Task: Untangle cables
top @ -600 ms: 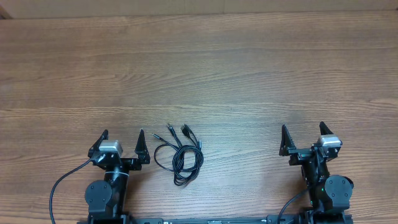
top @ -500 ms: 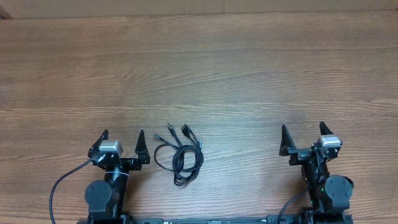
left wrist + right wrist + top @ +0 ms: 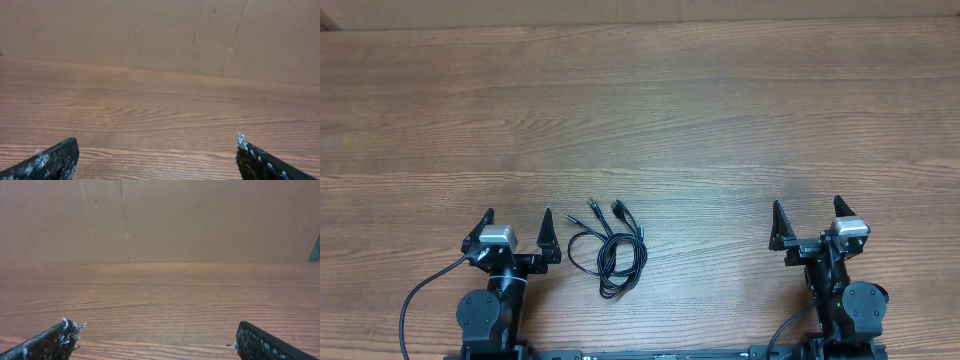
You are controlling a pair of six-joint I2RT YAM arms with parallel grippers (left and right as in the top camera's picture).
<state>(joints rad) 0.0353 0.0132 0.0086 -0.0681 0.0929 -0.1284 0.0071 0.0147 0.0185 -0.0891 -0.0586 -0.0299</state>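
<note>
Overhead, my left gripper (image 3: 517, 214) sits near the table's near edge with its two black fingers spread wide apart and nothing between them. My right gripper (image 3: 807, 204) sits at the same edge on the other side, its jaws parted just as widely and likewise holding nothing.

The bundle of thin black cables (image 3: 608, 250) lies flat on the brown wood-grain table (image 3: 640, 110), just to the right of my left gripper and not touching it, well apart from my right gripper. The cords are looped together into a long oval, and several small plug ends fan out from its far end, pointing away from me.

From my left wrist camera, the tips of my fingers (image 3: 56, 159) show at the bottom corners, far apart, with bare wood between them and a tan cardboard wall (image 3: 150, 35) behind the table. My right wrist camera shows the same: scuffed black fingertips (image 3: 50, 342) at either corner, wood between, cardboard beyond.
</note>
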